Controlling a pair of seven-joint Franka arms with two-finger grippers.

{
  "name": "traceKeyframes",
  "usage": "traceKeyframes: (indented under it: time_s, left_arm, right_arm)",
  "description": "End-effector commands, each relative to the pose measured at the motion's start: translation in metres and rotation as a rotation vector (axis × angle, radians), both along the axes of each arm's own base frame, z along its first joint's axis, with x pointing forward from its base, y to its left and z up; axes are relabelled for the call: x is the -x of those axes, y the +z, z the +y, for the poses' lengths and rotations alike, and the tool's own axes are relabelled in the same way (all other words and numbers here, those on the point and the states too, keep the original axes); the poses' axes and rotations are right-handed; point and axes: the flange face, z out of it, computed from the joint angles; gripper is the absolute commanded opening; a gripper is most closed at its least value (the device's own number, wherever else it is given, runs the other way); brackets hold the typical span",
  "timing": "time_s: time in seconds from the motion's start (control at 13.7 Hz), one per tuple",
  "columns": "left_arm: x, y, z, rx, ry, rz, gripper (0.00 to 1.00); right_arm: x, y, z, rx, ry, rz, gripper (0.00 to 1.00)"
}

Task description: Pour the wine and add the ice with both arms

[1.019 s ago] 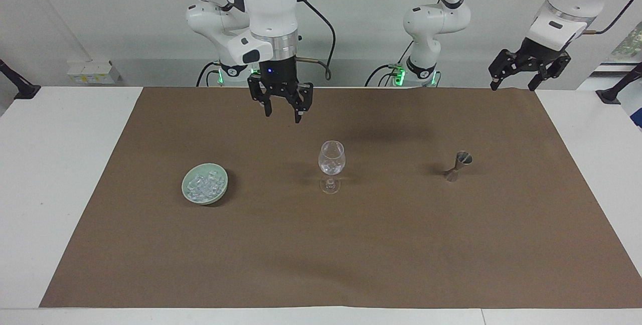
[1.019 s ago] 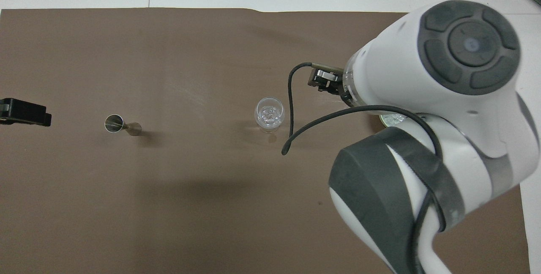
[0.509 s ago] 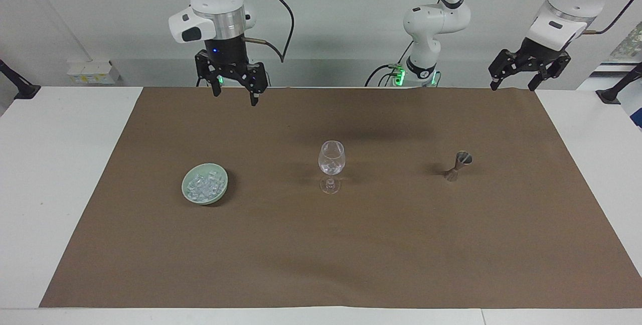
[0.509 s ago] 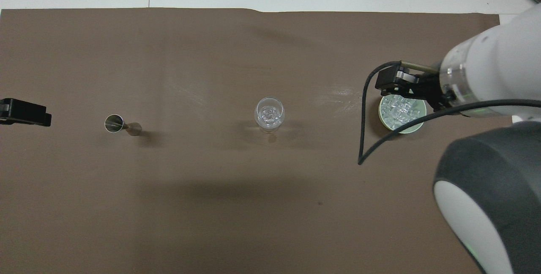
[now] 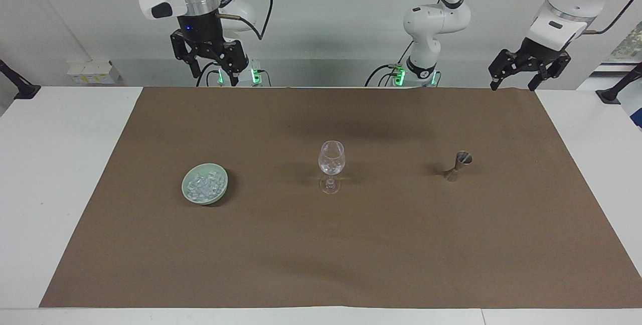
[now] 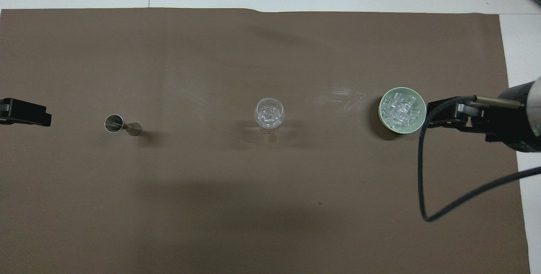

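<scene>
Above the mat's (image 5: 351, 245) left and right ends, both pincers hang raised and empty — left pincer (image 5: 515, 83), right pincer (image 5: 213, 75) — jaws apart.

A clear stemmed glass (image 5: 331, 166) stands mid-mat on the brown paper mat (image 5: 351, 265); toward the right arm's end, a pale green bowl (image 5: 186, 193) holding ice (image 5: 204, 184); toward the left arm's end, a metal jigger (image 5: 457, 165)

Bright, even overhead light (soft shadows), sharp focus
</scene>
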Motion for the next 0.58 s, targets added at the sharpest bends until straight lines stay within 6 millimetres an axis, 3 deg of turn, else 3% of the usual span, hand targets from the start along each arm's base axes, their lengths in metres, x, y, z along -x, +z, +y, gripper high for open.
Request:
traceKeyframes:
  time_s: [0.0, 0.15, 0.51]
  left_arm:
    - [0.007, 0.004, 0.002, 0.009, -0.005, 0.002, 1.0]
    - [0.007, 0.004, 0.002, 0.008, -0.005, 0.002, 1.0]
    - [0.007, 0.004, 0.002, 0.009, -0.005, 0.002, 1.0]
  right_arm:
    - [0.008, 0.017, -0.022, -0.058, 0.035, 0.024, 1.0]
    - [0.008, 0.014, -0.04, -0.068, 0.021, 0.057, 1.0]
    - [0.005, 0.02, -0.056, -0.028, 0.087, 0.026, 1.0]
